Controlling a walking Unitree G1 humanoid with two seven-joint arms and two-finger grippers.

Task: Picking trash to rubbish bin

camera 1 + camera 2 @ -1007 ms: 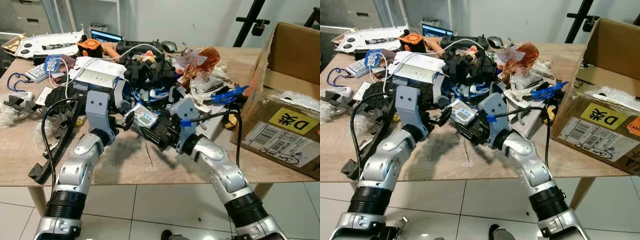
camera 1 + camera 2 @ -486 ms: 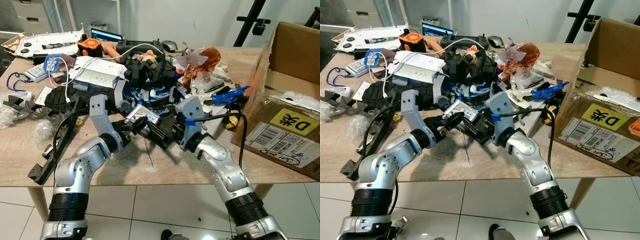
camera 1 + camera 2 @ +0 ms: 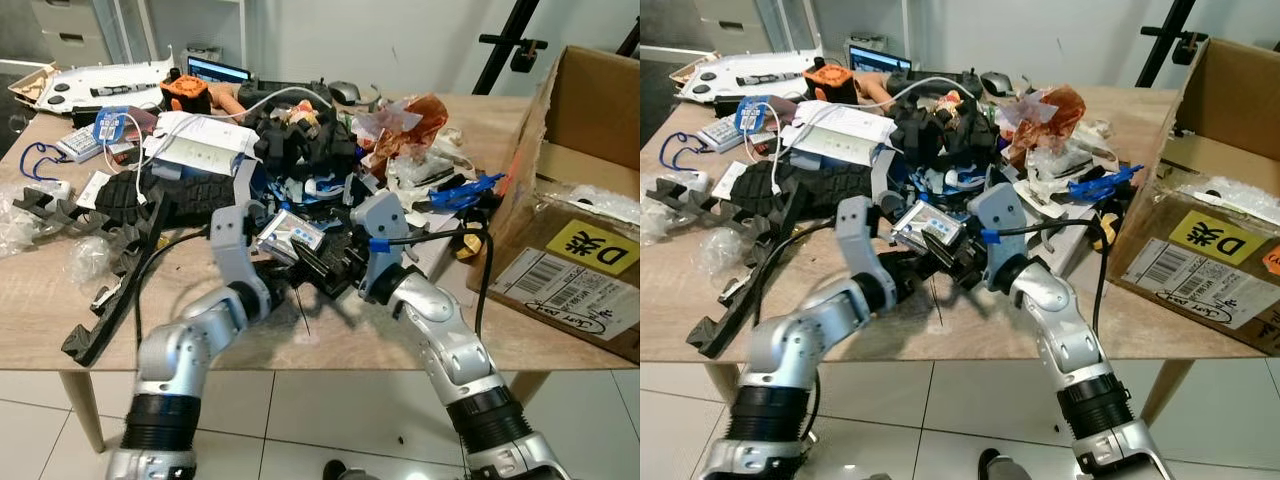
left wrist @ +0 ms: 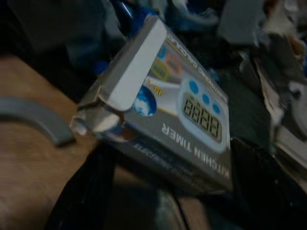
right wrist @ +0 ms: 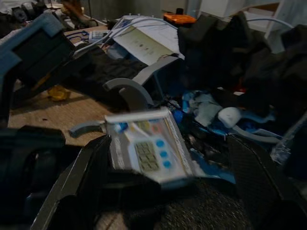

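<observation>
Kitchen timer box (image 3: 291,231) lies tilted at the near edge of the junk heap on the wooden counter (image 3: 40,300). Both pincers flank it with fingers apart: left pincer (image 3: 285,275) beneath its near end, right pincer (image 3: 318,268) just beside it. A cardboard box (image 3: 590,240) sits at the right.

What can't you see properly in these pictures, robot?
- Kitchen timer box: in the left wrist view its underside is hidden.
- Left hand and right hand: head views, they crowd together under the box, so I cannot tell their grip.
- Cardboard box: cut off by the right edge in the head views; its inside is mostly hidden.
- Small print on the timer box: too blurred in the right wrist view.
</observation>
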